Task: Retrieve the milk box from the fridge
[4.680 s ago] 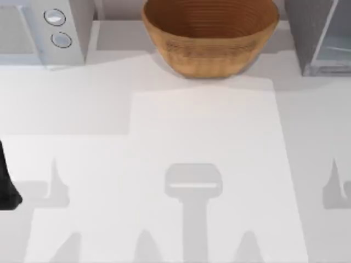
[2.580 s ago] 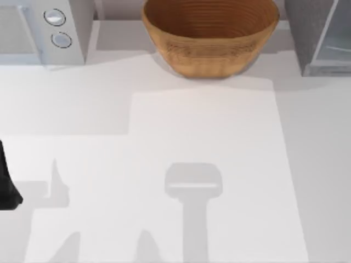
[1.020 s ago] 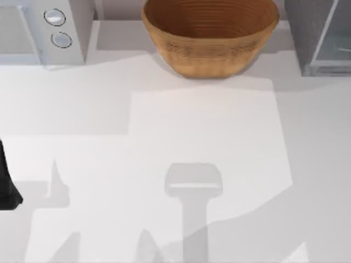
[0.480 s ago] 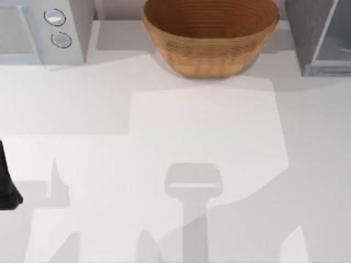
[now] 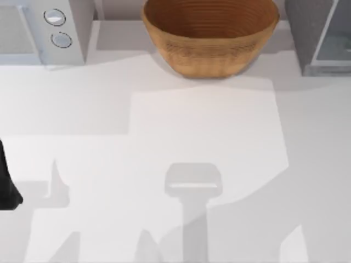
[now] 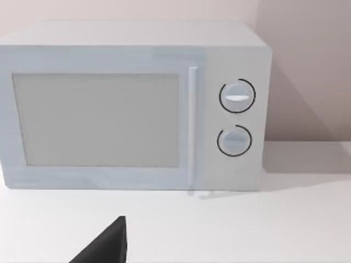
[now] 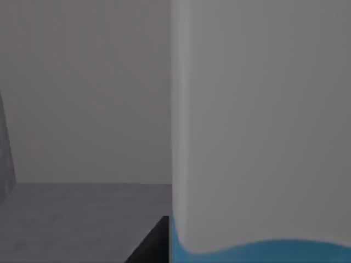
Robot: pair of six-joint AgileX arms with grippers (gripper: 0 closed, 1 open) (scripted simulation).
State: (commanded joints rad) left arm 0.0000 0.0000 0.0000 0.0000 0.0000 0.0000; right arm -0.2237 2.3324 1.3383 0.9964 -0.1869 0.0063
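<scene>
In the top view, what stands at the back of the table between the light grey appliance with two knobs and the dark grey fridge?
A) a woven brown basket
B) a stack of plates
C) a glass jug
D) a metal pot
A: the woven brown basket stands at the back centre, with the knobbed appliance to its left and the fridge to its right.

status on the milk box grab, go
Left arm parked at table's left edge. Right wrist camera close on milk box, a dark fingertip beside it. Nothing seen blocking.
</scene>
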